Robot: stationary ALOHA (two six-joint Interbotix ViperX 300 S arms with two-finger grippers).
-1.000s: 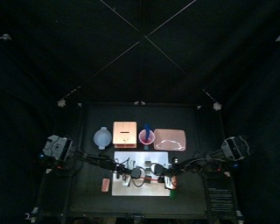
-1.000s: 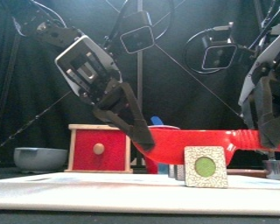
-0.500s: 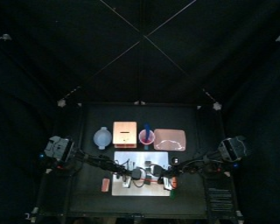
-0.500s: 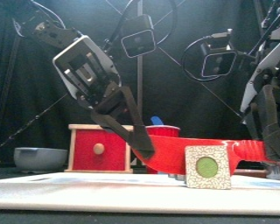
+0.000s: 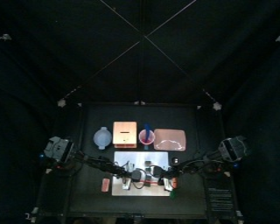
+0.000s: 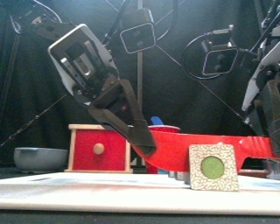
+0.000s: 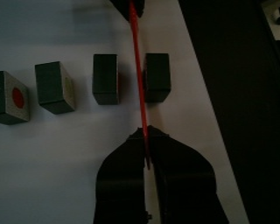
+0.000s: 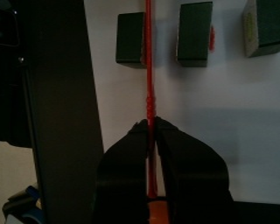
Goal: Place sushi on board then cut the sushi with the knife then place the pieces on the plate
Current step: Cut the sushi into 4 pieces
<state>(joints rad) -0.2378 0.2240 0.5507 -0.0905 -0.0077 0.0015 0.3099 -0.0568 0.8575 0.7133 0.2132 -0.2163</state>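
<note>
Left gripper (image 7: 147,138) and right gripper (image 8: 150,129) are each clamped on one end of the red knife (image 7: 137,83). Blade is in the gap between the last two sushi blocks (image 7: 105,79). Four blocks in a row on the white board (image 7: 60,157).

We see a pale wooden box (image 6: 99,147) with a red drawer front at the back of the table (image 5: 95,203). A blue-grey bowl (image 6: 39,157) stands left of it, a red cup (image 6: 166,130) right.
</note>
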